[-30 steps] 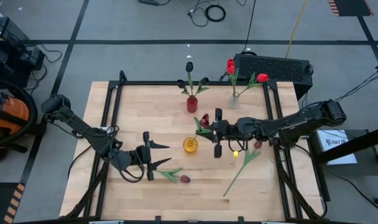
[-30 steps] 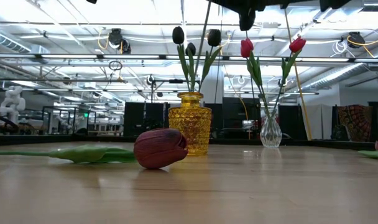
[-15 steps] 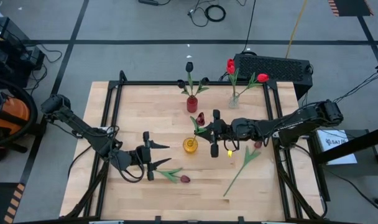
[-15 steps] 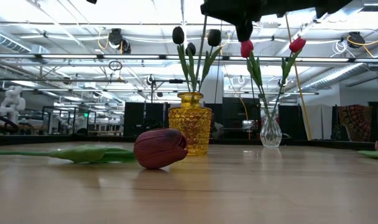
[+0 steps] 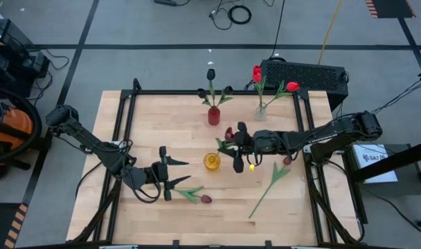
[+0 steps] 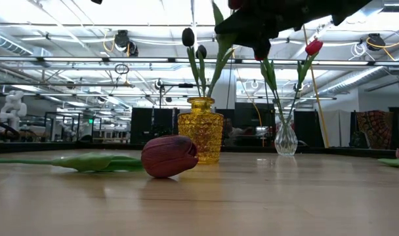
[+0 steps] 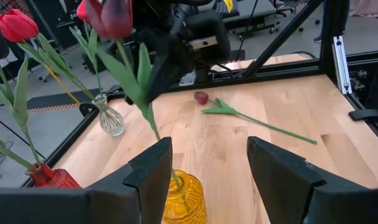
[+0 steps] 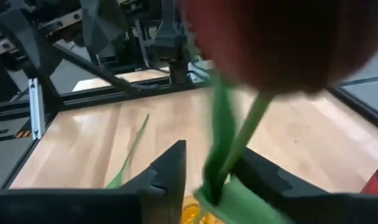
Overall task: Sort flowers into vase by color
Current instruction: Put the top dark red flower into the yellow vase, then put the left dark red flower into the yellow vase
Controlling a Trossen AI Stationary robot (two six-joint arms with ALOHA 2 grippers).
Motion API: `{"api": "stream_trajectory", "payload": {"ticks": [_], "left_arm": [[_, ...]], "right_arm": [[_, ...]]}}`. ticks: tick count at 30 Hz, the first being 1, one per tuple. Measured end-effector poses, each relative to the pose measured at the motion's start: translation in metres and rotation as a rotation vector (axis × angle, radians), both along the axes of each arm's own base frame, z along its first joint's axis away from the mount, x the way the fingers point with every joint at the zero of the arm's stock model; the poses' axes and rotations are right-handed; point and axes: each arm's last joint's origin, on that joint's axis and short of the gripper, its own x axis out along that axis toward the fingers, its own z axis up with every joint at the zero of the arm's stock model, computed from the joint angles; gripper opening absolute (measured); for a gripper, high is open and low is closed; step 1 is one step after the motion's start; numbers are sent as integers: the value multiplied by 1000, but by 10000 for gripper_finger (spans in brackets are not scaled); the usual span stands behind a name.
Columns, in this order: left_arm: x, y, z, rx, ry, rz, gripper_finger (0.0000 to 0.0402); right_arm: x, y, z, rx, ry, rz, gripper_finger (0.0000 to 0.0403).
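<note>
One maroon tulip (image 7: pixel 114 15) stands with its stem in the yellow vase (image 5: pixel 211 162), between the right gripper's (image 5: pixel 236 147) parted fingers, so it drops in; the left gripper (image 5: pixel 170 174) waits open, empty.

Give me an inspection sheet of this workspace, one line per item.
Surface: wooden table, bare around the vases.
Job's things: maroon tulip with its stem in the yellow vase; red vase holds near-black tulips; clear vase holds red tulips; two loose tulips lie flat.
Clutter: nothing seen.
Claws: right claw above the yellow vase, around the stem; left claw open, waiting.
Cables: coiled on the floor.
Surroundings: black box behind the table.
</note>
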Motion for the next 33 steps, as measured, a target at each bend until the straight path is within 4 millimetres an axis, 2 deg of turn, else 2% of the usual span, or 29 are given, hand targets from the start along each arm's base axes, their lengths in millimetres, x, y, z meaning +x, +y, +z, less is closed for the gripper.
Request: {"api": "stream_trajectory", "payload": {"ticks": [5, 10, 15, 20, 26, 33], "left_arm": [[0, 0, -1, 3, 6, 0, 215], [-1, 0, -3, -3, 26, -12, 215], [-1, -2, -5, -41, 50, -72, 215], [0, -1, -5, -51, 54, -86, 215], [1, 1, -5, -46, 54, -80, 215], [2, 3, -5, 33, 57, -60, 215]], "right_arm": [[-5, 2, -1, 25, 53, 65, 150], [-19, 1, -1, 24, 161, 65, 183], [-29, 0, 5, 23, 193, 64, 210], [-33, 3, 8, 27, 187, 70, 228], [-37, 7, 1, 10, 267, 89, 247], [-59, 9, 6, 12, 361, 99, 262]]}}
